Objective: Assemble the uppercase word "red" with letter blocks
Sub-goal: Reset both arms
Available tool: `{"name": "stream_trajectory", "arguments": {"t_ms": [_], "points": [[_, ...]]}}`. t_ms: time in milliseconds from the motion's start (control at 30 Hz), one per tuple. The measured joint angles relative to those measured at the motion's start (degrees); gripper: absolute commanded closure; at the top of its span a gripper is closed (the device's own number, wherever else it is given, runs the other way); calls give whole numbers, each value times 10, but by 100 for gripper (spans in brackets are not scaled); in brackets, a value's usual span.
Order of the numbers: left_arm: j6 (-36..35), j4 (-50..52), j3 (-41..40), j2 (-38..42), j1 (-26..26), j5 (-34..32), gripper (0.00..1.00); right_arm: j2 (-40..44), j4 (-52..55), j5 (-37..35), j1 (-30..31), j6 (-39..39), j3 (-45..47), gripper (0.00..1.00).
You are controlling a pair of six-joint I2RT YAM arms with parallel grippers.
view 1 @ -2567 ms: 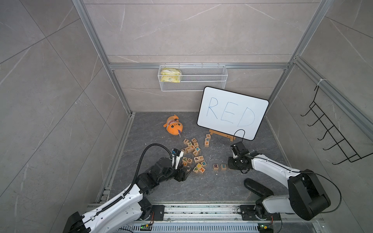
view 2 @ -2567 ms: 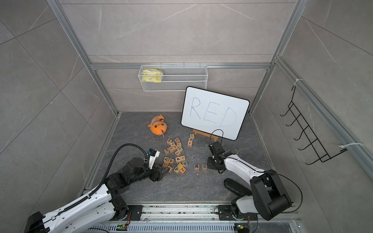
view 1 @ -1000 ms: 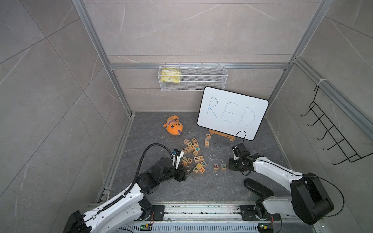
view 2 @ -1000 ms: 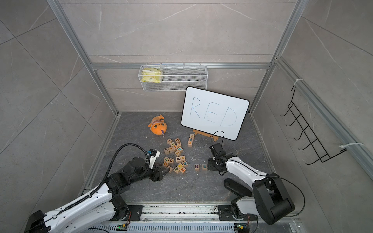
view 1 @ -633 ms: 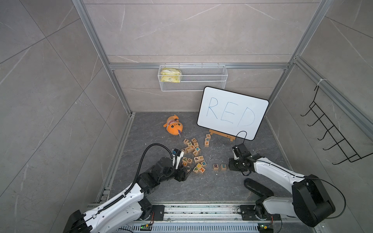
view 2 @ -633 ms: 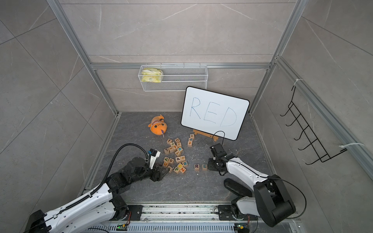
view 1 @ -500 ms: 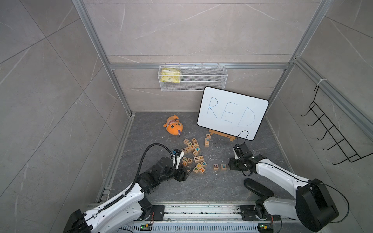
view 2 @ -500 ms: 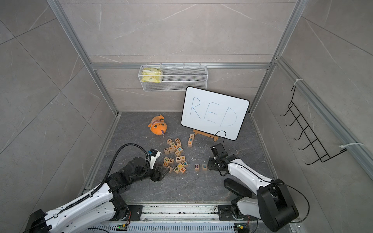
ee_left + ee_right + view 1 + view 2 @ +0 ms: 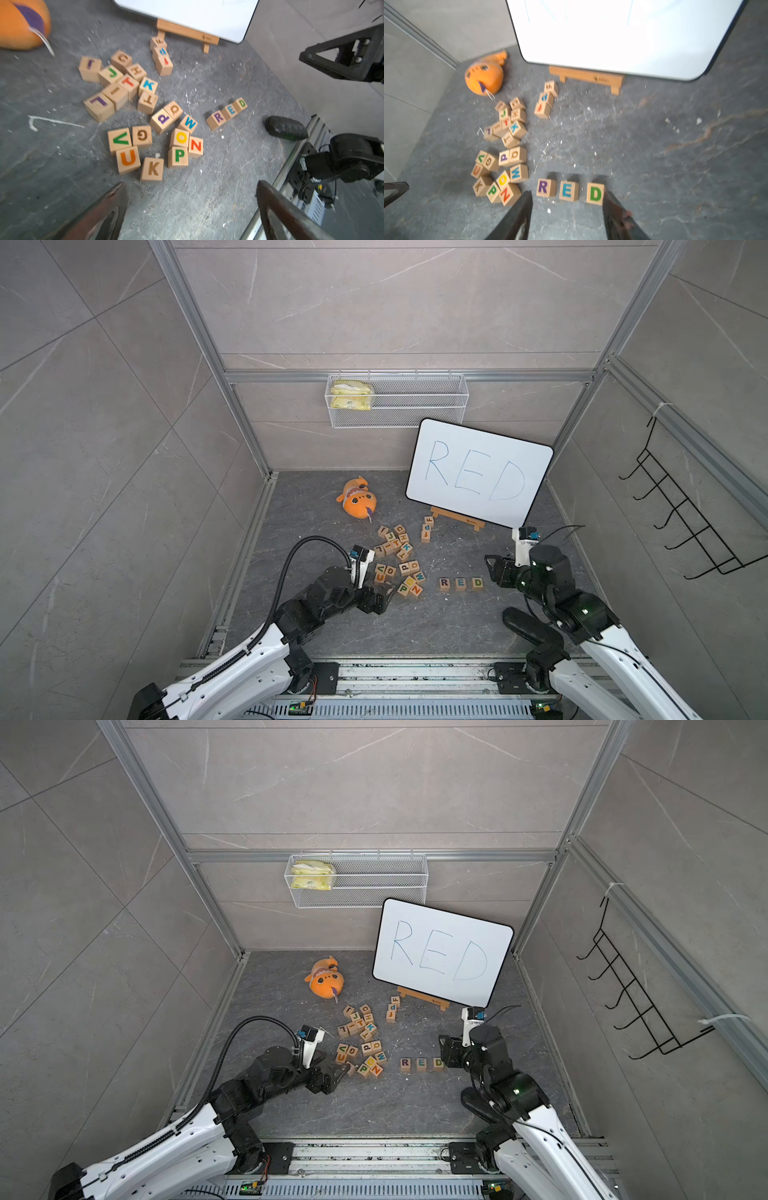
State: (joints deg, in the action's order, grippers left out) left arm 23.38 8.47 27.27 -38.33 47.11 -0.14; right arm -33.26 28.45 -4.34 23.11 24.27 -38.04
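Row: purple-R light-wood cube (image 9: pixel 444 583), light-wood E cube (image 9: pixel 460 583) and green-D light-wood cube (image 9: pixel 477 583), in line, close but not touching, reading RED.
Place: grey stone tabletop (image 9: pixel 415 626), just beside the heap of other wooden letter cubes (image 9: pixel 399 560).
Left gripper (image 9: pixel 191 185): jaws wide apart, empty, near the heap.
Right gripper (image 9: pixel 495 571): jaws apart, gripping nothing, just beside the D cube.

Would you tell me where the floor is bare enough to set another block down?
Bare floor: between the RED row and the easel, and between that row and the rail. Crowded: loose blocks by the left gripper.
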Motion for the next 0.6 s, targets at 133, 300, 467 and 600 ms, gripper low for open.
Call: {"name": "stream_trajectory", "arguments": {"t_ms": [133,300,467,600], "points": [[-1,-2,0,63,2,-93,0,113,-73,-56,0,-14,36,0],[-11,-3,5,78,2,-204,0,202,-140,-119,0,-33,114,0],[-55,-36,3,76,2,-333,0,199,-177,-159,0,-109,136,0],[-136,-160,-59,74,1,-458,0,135,-226,-178,0,-161,141,0]]}}
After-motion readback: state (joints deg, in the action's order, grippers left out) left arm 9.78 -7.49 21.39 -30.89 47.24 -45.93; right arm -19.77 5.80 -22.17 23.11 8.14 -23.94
